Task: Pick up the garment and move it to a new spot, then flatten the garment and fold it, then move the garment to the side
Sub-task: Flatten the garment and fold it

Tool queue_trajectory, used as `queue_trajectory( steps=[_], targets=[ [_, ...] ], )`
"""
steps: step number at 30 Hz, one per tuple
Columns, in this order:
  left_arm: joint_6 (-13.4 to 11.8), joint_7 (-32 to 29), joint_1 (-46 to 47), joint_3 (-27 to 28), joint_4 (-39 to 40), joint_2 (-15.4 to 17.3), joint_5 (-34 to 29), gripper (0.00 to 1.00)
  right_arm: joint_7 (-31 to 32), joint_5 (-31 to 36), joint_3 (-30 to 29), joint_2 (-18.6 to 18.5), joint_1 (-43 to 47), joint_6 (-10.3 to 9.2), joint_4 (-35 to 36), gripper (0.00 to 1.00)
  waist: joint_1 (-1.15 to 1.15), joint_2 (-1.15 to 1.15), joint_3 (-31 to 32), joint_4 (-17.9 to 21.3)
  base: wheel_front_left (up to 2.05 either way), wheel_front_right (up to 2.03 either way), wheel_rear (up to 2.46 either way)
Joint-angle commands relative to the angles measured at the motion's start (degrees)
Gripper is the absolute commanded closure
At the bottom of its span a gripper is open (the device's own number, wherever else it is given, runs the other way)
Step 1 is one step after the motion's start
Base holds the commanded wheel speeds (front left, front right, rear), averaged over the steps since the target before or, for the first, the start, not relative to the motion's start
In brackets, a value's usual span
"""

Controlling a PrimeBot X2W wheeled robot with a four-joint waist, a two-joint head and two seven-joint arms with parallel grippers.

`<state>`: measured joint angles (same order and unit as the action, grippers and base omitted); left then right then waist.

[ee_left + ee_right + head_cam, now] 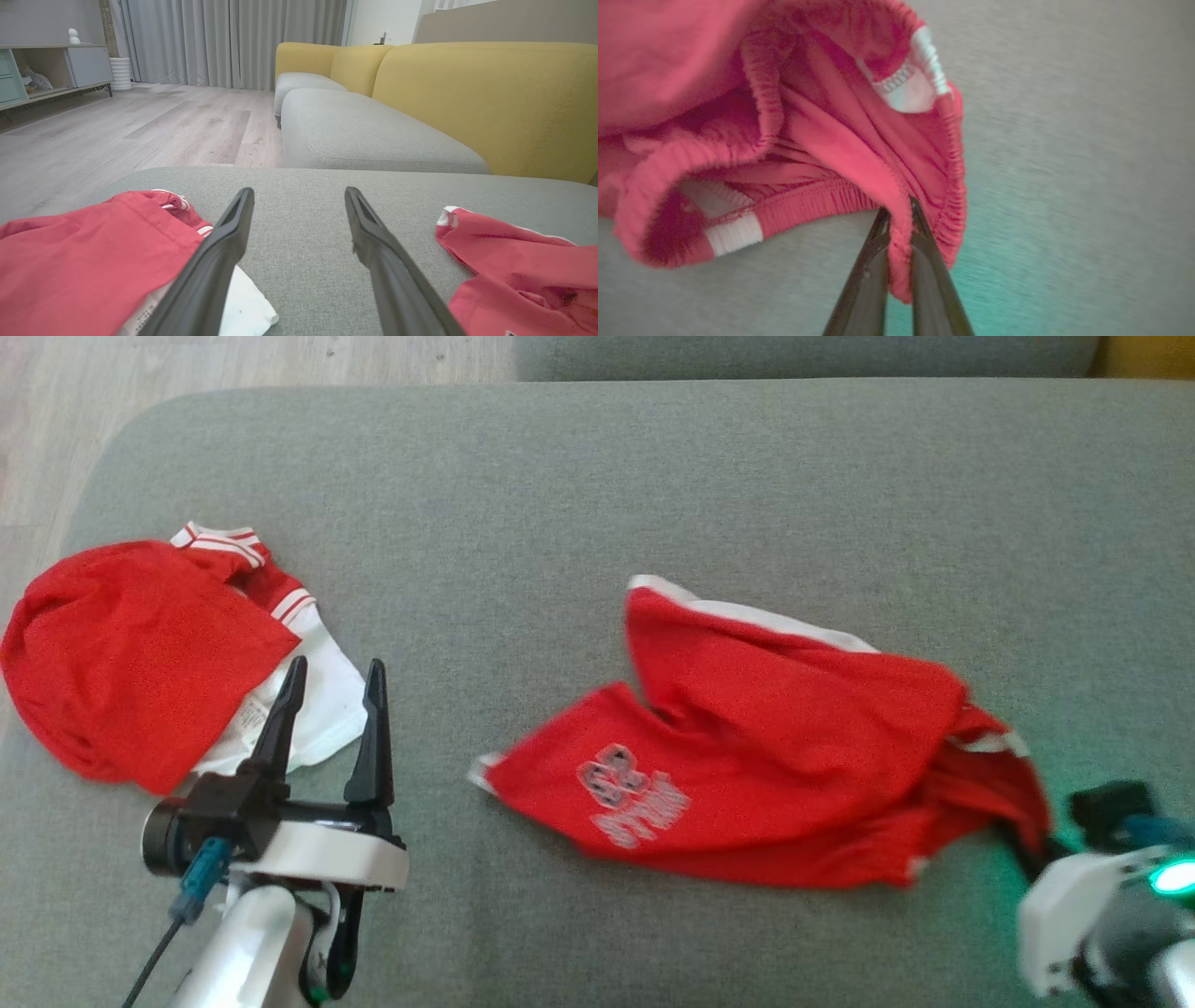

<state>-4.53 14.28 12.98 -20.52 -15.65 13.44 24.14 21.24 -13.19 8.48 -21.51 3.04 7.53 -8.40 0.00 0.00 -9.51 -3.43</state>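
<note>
A crumpled red garment [766,756] with white trim and a grey number print lies right of centre on the grey cushion [597,485]. My right gripper [1036,849] sits at its lower right end. In the right wrist view that gripper [899,210] is shut on the elastic waistband of the garment [822,116], with a fold of red fabric pinched between the fingers. My left gripper [336,672] stands open at the lower left, with nothing between its fingers [224,242]. The garment's white-edged corner [504,261] lies to its right.
A second red and white garment [131,653] is heaped at the cushion's left end, just left of my left gripper; it is the red cloth [93,252] in the left wrist view. Wooden floor [187,364] lies past the rounded left edge. A yellow sofa back [467,93] and another grey seat [364,135] stand beyond.
</note>
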Motion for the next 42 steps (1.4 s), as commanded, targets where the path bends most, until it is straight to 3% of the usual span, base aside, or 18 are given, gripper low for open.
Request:
queue_trajectory(
  steps=[1, 4, 5, 6, 7, 15, 23, 31, 42],
  targets=[
    [-0.2, 0.7, 1.8, 2.3, 1.5, 0.7, -0.2, 0.0, -0.5, 0.3, -1.2, -2.4, -1.2, -0.04, 1.0, 1.0, 0.0, 0.0, 0.0, 0.1, 0.0, 0.0, 0.0],
    [-0.2, 0.7, 1.8, 2.2, 1.5, 0.6, -0.3, 0.0, -1.4, -0.5, -3.3, -3.0, -1.9, -0.04, -0.7, 1.0, 0.0, 0.0, 0.0, 0.2, 0.0, 0.0, 0.0],
    [-0.2, 0.7, 1.8, 2.2, 1.5, 0.6, -0.2, 0.0, -1.6, -0.6, -3.4, -2.9, -2.1, -0.04, -1.1, 0.71, 0.0, 0.0, 0.0, 0.2, 0.0, 0.0, 0.0],
    [-0.2, 0.7, 1.8, 2.2, 1.5, 0.6, -0.2, 0.0, -2.2, -1.0, -3.6, -2.5, -2.4, -0.04, -1.1, 0.03, 0.0, 0.0, 0.0, 0.3, 0.0, 0.0, 0.0],
    [-0.3, 0.7, 1.8, 2.2, 1.5, 0.7, -0.2, 0.0, -2.8, -1.7, -3.7, -1.8, -2.6, -0.04, -0.9, 0.0, 0.0, 0.0, 0.0, 0.3, 0.0, 0.0, 0.0],
    [-0.7, 0.7, 0.9, 2.5, 1.7, 1.4, -0.1, 0.0, -10.8, -4.2, -8.2, 7.2, -0.5, -0.04, 8.6, 0.0, 0.0, 0.0, 0.8, 1.0, 0.0, 0.0, 0.0],
    [-1.9, 0.5, -0.6, 2.8, 2.8, 2.4, -0.3, 0.0, -18.2, 1.2, -14.4, 16.4, 0.5, -0.04, 20.2, 0.0, 0.0, 0.0, 2.2, 1.8, 0.0, 0.0, 0.0],
    [-2.6, -0.5, -1.5, 2.5, 4.2, 3.4, -0.6, 0.0, -20.0, 4.4, -12.3, 18.1, 0.2, -0.04, 23.2, 0.0, 0.0, 0.0, 2.8, 1.9, 0.0, 0.0, 0.0],
    [-3.1, -1.3, -1.6, 1.9, 5.1, 3.6, -0.3, 0.0, -17.7, 5.1, -11.0, 18.6, 0.9, -0.04, 23.2, 0.0, 0.0, 0.0, 2.4, 1.6, 0.0, 0.0, 0.0]
  ],
)
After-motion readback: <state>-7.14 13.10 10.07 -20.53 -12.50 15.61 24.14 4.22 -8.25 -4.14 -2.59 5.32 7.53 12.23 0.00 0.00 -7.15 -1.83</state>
